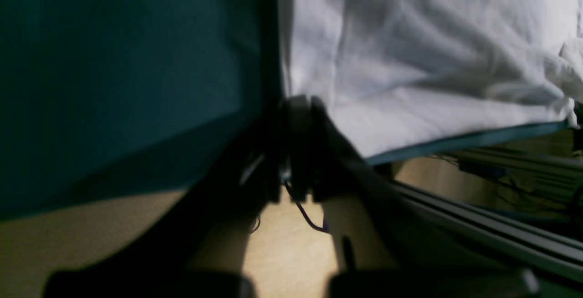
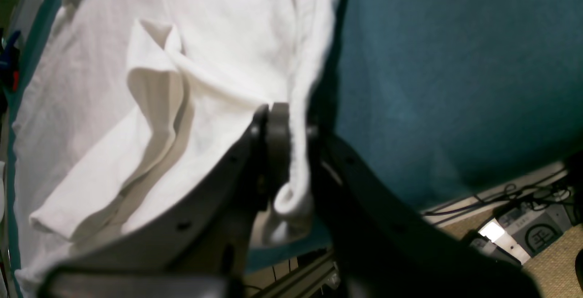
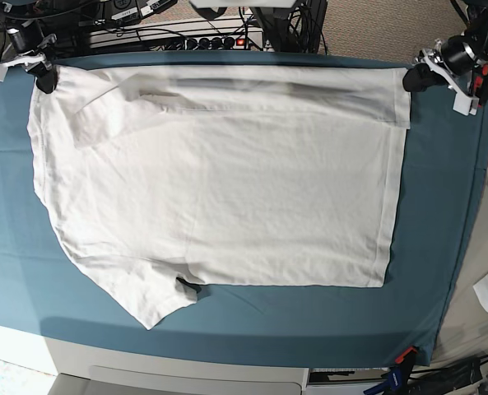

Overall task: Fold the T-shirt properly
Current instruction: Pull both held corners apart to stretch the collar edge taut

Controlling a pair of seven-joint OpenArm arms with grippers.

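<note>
I find almost nothing legible from my station. Right wrist view: a grey box (image 2: 530, 234) on the floor at the lower right carries a round dark emblem with a blocky mark inside; I cannot resolve it into letters. Beside it a bright white patch is overexposed and shows no print. Base view: the white pieces near both far corners of the counter (image 3: 441, 247) are parts of my grippers, and I can read nothing on them. The T-shirt (image 3: 227, 197) shows no print or label. Left wrist view: I see no lettering, and the foreground is dark and out of focus.
</note>
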